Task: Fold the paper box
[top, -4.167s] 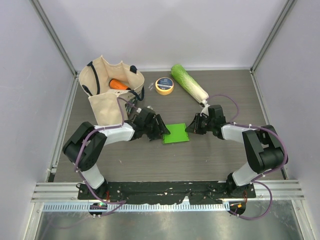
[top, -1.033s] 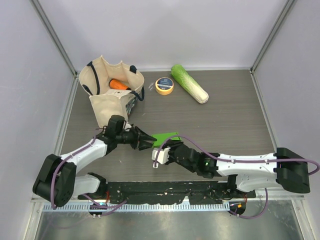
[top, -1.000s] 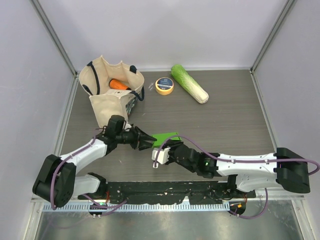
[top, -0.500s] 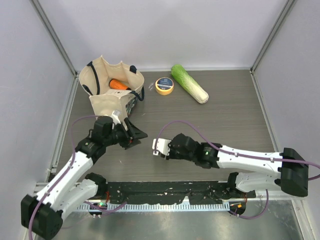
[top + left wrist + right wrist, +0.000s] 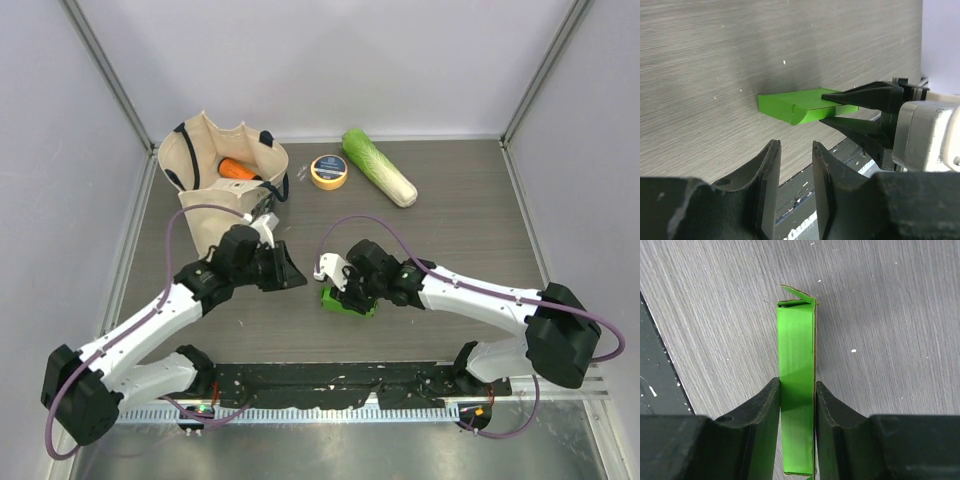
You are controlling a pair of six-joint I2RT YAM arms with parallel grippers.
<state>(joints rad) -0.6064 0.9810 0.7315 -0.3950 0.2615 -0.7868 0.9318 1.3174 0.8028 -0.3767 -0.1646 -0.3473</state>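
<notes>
Box: a bright green card box (image 5: 347, 301) sits toward the near edge of the table (image 5: 460, 225), about midway between its left and right edges.
Box shape: pressed into a narrow slab; the right wrist view shows one long thin face (image 5: 796, 390) with a small flap bent out at its far end.
Box contact: it is low at the table top; I cannot tell whether it rests on the wood.
Right gripper: the right gripper (image 5: 350, 290) is clamped on the box, its two black fingers (image 5: 765, 410) pressed against the opposite long faces.
Right gripper, second angle: the left wrist view shows the same grip (image 5: 827, 109), one finger above and one below the box's (image 5: 800, 106) right end.
Left gripper: the left gripper (image 5: 290, 275) is just to the left of the box and apart from it, pointing toward it.
Left gripper state: its fingers (image 5: 771, 160) stand slightly parted with only a narrow gap, and nothing is between them.
Bag: a cream tote bag (image 5: 205, 190) stands in the far left corner, its mouth open.
Carrot: an orange carrot (image 5: 237, 168) lies inside the bag.
Tape: a yellow tape roll (image 5: 329, 171) lies flat near the far edge, right of the bag.
Cabbage: a long pale-green cabbage (image 5: 378, 167) lies slanted just right of the tape, near the far edge.
</notes>
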